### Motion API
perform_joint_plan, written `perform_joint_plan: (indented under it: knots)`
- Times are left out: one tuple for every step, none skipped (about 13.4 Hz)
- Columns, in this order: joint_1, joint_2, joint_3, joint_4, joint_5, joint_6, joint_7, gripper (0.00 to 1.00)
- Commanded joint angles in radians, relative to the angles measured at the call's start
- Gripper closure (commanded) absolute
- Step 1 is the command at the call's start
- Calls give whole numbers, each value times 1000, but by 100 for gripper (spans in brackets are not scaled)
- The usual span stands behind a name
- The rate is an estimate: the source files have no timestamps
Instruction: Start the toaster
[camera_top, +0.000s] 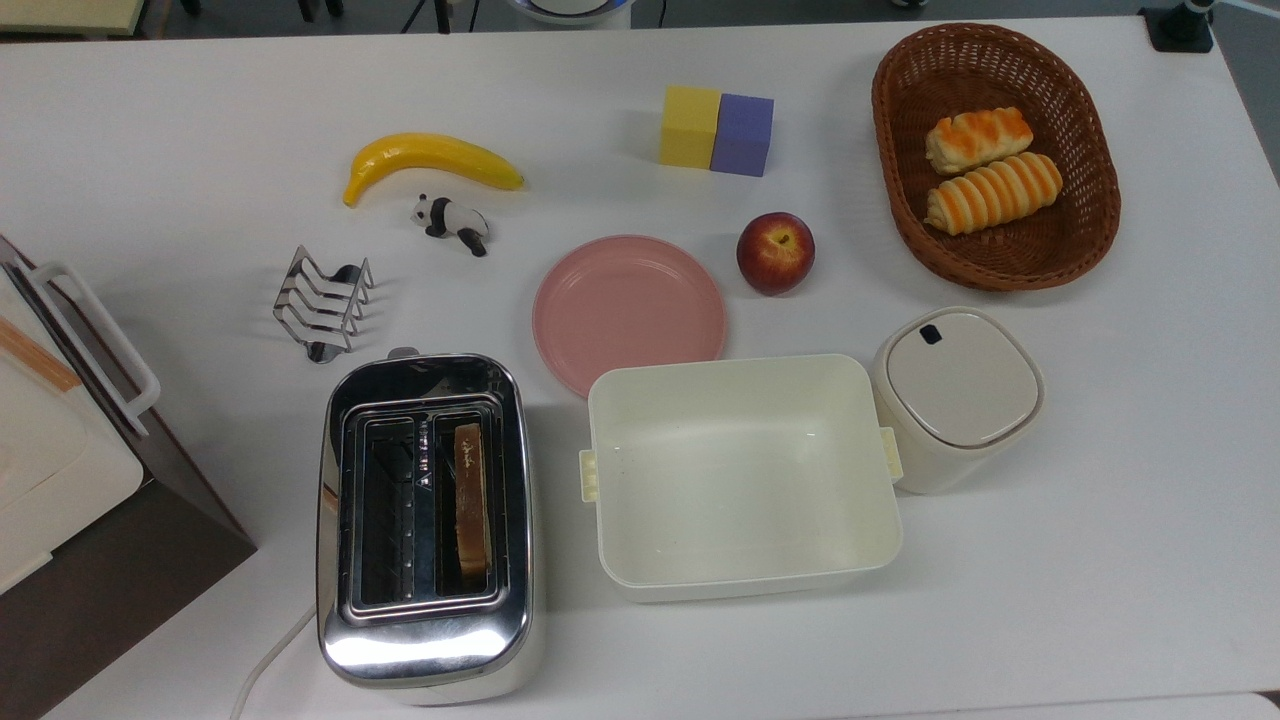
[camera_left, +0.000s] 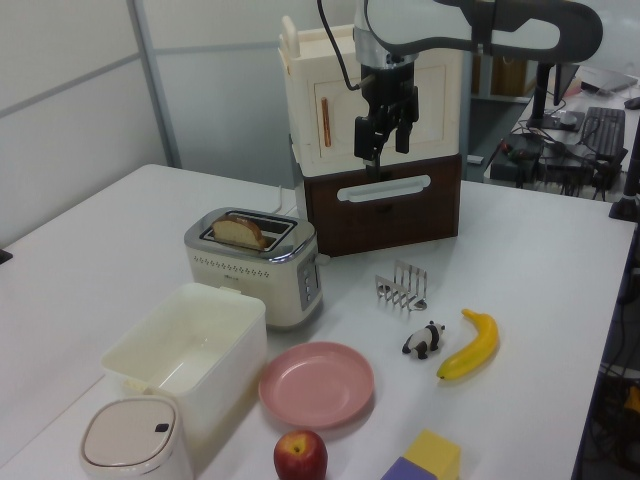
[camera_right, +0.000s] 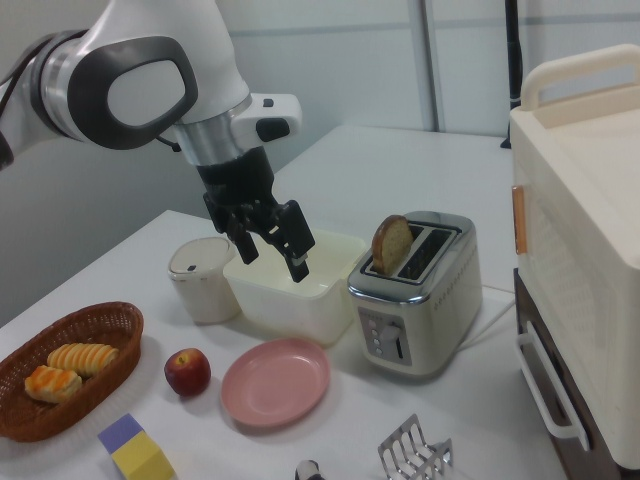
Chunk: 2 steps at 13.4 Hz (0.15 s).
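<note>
Gripper (camera_right: 272, 243) hangs high in the air, fingers spread, holding nothing; the toaster (camera_top: 425, 525) sits on the tabletop (camera_top: 1050, 560) just beside the white tub (camera_top: 742, 475), a bread slice (camera_right: 390, 244) standing in one slot

Toaster (camera_top: 425, 525): big shiny chrome 2-slot unit w/ rounded mirror-like body, upright on white table, at bottom of the top view, left of centre. One slot holds a bread slice (camera_top: 470, 498), sticking up above the top in the right view (camera_right: 390, 245); other slot empty. Cream front panel w/ controls and lever (camera_right: 396, 341) faces fwd in the right view, lever looks up. White cord (camera_top: 268, 665) trails off its bottom-left corner in the top view
</note>
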Motion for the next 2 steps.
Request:
perform_joint_plan:
  knots:
    - [9, -13, -11, -7, 33, -16, -16, 0]
    - [9, -11, -11, -10, 36, -16, -18, 0]
